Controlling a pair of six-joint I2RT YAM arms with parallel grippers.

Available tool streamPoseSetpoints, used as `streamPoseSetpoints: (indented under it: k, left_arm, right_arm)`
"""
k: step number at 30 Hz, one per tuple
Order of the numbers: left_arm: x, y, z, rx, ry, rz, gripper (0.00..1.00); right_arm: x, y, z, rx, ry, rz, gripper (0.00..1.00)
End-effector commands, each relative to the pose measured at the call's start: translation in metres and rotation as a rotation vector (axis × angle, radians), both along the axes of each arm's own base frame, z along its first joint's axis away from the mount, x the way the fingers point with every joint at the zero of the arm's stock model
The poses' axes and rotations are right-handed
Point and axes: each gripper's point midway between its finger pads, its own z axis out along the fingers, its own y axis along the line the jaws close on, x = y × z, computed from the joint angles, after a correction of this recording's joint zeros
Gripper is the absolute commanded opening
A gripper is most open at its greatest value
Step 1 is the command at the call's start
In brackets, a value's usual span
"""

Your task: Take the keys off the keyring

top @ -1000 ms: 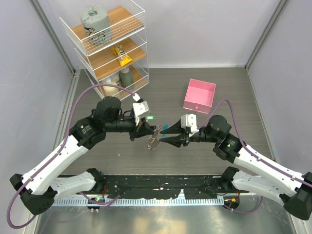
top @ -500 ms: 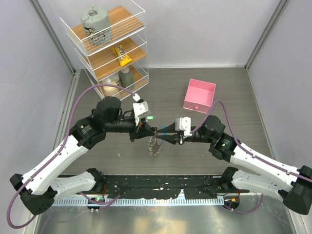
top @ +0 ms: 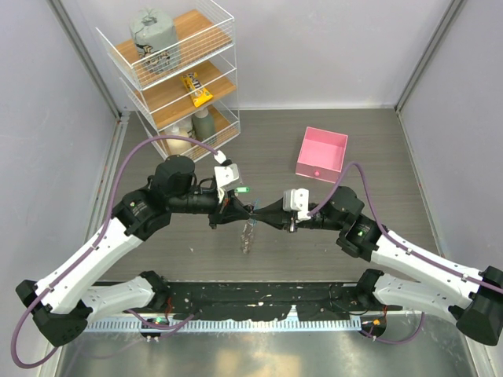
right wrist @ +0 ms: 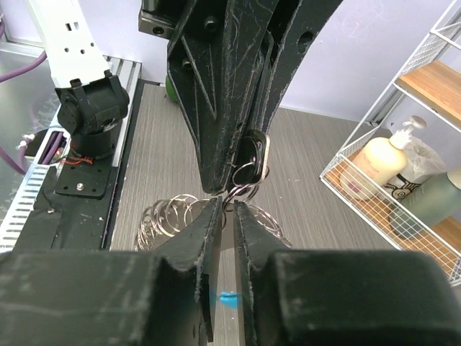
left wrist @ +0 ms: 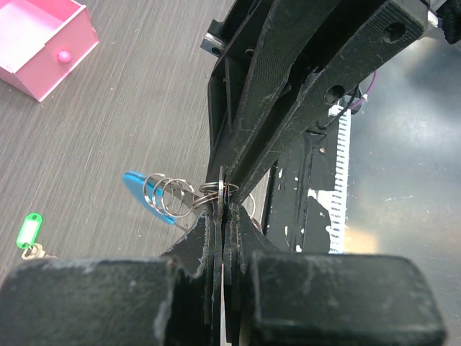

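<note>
The left gripper [left wrist: 223, 210] clenches the keyring [left wrist: 169, 196] in mid-air, so the keys [top: 248, 236] dangle above the counter [top: 189, 255]. The right gripper [right wrist: 229, 207] meets it from the right, jaws narrowly parted; I cannot tell whether it grips.

Robot lab test cell, plain grey walls [top: 330, 47], wood-grain table [top: 369, 133], white wire shelf rack [top: 173, 71]
</note>
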Motion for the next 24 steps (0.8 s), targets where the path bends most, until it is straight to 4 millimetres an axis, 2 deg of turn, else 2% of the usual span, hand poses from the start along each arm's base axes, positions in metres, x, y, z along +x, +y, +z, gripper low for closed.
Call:
streamPoseSetpoints:
  k: [1, 3, 8, 9, 10, 11, 12, 13, 14, 15, 24]
  left_arm:
    - [-0.002, -0.006, 0.029, -0.077, -0.053, -0.029, 0.00]
    - [-0.002, -0.006, 0.029, -0.078, -0.056, -0.028, 0.00]
    - [-0.002, -0.005, 0.031, -0.082, -0.064, -0.024, 0.00]
    - [-0.003, -0.004, 0.032, -0.083, -0.067, -0.025, 0.00]
    - [-0.003, -0.004, 0.031, -0.079, -0.067, -0.024, 0.00]
    - [-0.002, -0.004, 0.029, -0.076, -0.065, -0.021, 0.00]
    - [-0.001, -0.004, 0.028, -0.071, -0.064, -0.021, 0.00]
    - [-0.001, -0.004, 0.028, -0.069, -0.065, -0.020, 0.00]
    - [-0.001, -0.004, 0.028, -0.069, -0.063, -0.019, 0.00]
    - [-0.001, -0.004, 0.028, -0.069, -0.063, -0.019, 0.00]
    - [-0.002, -0.002, 0.028, -0.071, -0.076, -0.021, 0.00]
  right_arm:
    - [-0.001, 0.000, 0.030, 0.072, -0.059, -0.002, 0.13]
    - [-0.002, 0.000, 0.029, 0.071, -0.056, -0.001, 0.05]
    - [-0.004, 0.001, 0.027, 0.044, -0.020, 0.011, 0.05]
    - [-0.005, 0.001, 0.033, 0.046, -0.009, 0.015, 0.05]
    - [-0.006, 0.003, 0.026, 0.011, 0.024, 0.027, 0.05]
    - [-0.007, 0.005, 0.036, 0.019, 0.037, 0.035, 0.05]
    - [-0.007, 0.007, 0.027, -0.021, 0.074, 0.043, 0.05]
    - [-0.007, 0.008, 0.035, -0.014, 0.083, 0.045, 0.05]
    - [-0.008, 0.009, 0.031, -0.032, 0.120, 0.052, 0.05]
    - [-0.007, 0.010, 0.035, -0.026, 0.128, 0.052, 0.05]
    - [-0.001, 0.016, 0.048, -0.030, 0.469, 0.122, 0.05]
